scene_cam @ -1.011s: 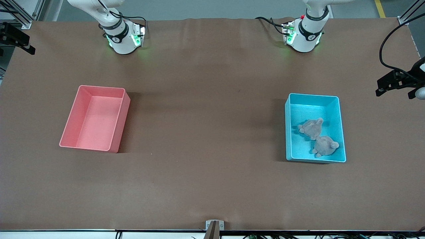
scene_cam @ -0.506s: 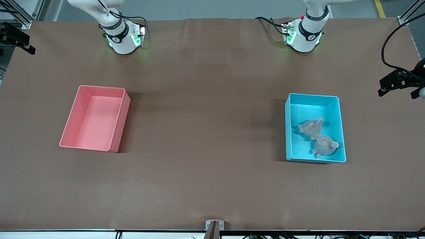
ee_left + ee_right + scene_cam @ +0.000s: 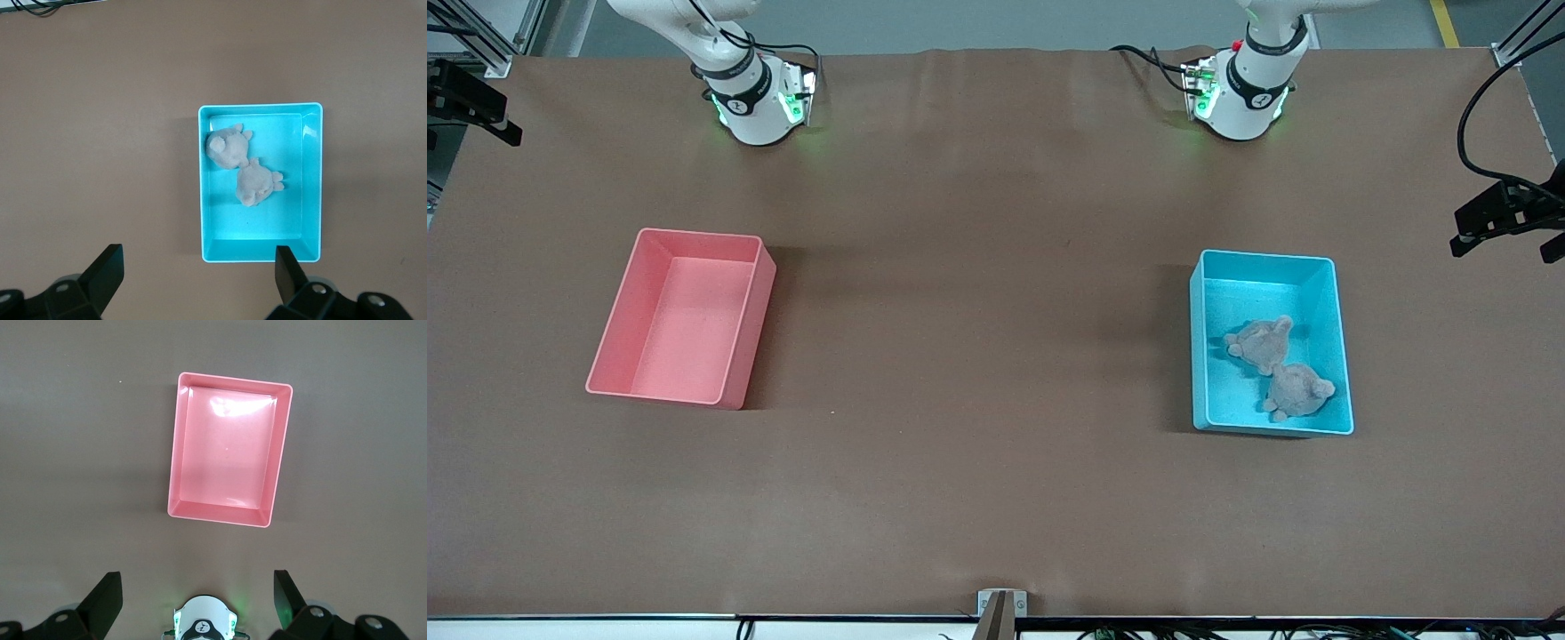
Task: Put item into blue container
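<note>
Cyan rectangular plastic bin (image 3: 1270, 267) sits toward the left arm's end of the brown counter (image 3: 978, 480), holding two grey plush toys (image 3: 1276, 366), touching. Left tool (image 3: 197, 277) and right tool (image 3: 195, 595), both spread and empty, show only fingertips; right hangs above the pink rectangular plastic bin (image 3: 180, 447).

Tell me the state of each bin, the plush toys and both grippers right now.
blue container: upright, holds two plush toys
plush toys: lying in it, touching each other
pink bin: upright, empty
left gripper: open, empty, high above the blue container
right gripper: open, empty, above the pink bin
</note>
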`<action>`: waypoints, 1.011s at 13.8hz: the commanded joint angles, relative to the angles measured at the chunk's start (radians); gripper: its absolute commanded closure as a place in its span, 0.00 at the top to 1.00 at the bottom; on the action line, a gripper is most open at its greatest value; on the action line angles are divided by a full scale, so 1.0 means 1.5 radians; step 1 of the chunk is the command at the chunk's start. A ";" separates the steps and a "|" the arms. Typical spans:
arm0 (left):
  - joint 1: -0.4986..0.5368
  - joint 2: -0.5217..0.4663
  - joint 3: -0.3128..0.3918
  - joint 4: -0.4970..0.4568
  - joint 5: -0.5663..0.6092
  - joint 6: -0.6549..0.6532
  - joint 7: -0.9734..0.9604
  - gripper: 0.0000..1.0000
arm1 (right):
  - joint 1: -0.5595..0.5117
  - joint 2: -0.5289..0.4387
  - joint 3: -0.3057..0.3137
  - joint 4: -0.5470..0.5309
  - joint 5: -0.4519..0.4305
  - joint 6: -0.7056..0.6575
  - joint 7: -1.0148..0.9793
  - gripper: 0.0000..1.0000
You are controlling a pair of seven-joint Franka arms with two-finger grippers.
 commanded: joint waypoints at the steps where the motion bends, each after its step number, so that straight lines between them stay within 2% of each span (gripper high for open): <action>1: -0.005 -0.006 0.007 0.004 -0.012 -0.001 0.005 1.00 | 0.000 -0.015 0.002 -0.014 -0.004 -0.001 -0.007 1.00; 4: -0.005 -0.005 0.007 0.005 -0.015 -0.001 -0.017 1.00 | -0.001 -0.014 0.002 -0.015 -0.003 -0.004 -0.005 1.00; 6: -0.006 -0.005 0.005 0.007 -0.044 0.000 -0.111 1.00 | -0.001 -0.014 0.002 -0.015 -0.003 -0.004 -0.005 1.00; 14: -0.005 -0.002 0.007 0.007 -0.043 0.001 -0.121 1.00 | -0.001 -0.014 0.002 -0.015 -0.003 -0.004 -0.006 1.00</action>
